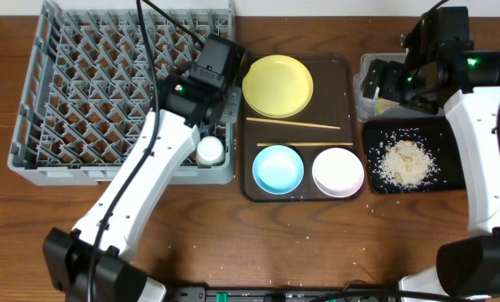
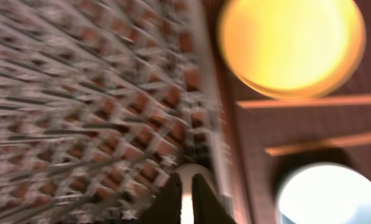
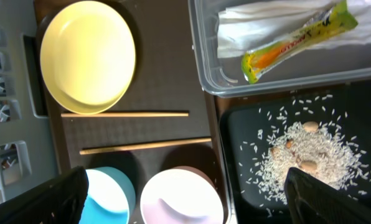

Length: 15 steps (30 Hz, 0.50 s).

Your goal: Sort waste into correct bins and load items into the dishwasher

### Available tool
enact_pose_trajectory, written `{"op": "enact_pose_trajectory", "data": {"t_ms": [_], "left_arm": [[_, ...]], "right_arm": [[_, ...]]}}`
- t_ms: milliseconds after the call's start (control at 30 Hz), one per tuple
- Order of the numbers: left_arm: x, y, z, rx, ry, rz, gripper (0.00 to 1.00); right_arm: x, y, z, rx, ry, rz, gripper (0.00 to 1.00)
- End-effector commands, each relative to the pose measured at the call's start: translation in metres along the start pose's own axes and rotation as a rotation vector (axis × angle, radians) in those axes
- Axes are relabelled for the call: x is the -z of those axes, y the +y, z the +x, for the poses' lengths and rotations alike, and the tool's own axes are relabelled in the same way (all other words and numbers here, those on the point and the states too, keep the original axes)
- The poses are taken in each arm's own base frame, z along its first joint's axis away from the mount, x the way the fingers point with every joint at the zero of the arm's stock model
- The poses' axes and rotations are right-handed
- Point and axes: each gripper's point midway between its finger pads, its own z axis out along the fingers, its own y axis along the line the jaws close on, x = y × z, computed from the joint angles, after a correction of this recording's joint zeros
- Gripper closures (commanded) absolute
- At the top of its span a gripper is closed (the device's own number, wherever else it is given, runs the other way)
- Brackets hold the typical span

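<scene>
Small white cup [image 1: 210,151] in rack [image 1: 32,126] corner, left gripper [image 2: 187,186] state unclear, right gripper [image 3: 185,174] spread empty

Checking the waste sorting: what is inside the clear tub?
A snack wrapper lies on a white napkin inside the clear tub. Anything under the napkin is covered.

Overhead: fixed, straight down, whole worktop in frame. Left wrist: very close and motion-blurred, over the rack [image 2: 79,93] near its right edge, facing the yellow plate [image 2: 291,43]. Right wrist: higher up, looking down near the right edge. All three views share the plate and the chopsticks [image 3: 124,114].
</scene>
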Motion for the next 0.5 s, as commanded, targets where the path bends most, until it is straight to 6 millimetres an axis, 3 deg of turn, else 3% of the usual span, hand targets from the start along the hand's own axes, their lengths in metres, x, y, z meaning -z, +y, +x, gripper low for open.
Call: {"op": "enact_pose_trajectory", "data": {"t_ms": [0, 67, 167, 300, 467], "left_arm": [[-0.012, -0.053, 0.027, -0.03, 0.126, 0.28, 0.78], [-0.013, -0.077, 0.038, -0.024, 0.186, 0.42, 0.62], [-0.027, -0.097, 0.057, 0.017, 0.29, 0.507, 0.5], [-0.053, -0.104, 0.078, 0.014, 0.385, 0.49, 0.44], [-0.081, -0.117, 0.098, -0.045, 0.461, 0.488, 0.43]], "right_arm": [[0.001, -0.006, 0.0, -0.002, 0.002, 0.015, 0.01], [0.001, -0.006, 0.0, -0.002, 0.001, 0.015, 0.01], [0.001, -0.006, 0.0, -0.002, 0.001, 0.015, 0.01], [0.001, -0.006, 0.0, -0.002, 0.001, 0.015, 0.01], [0.001, -0.006, 0.0, -0.002, 0.001, 0.015, 0.01]]}}
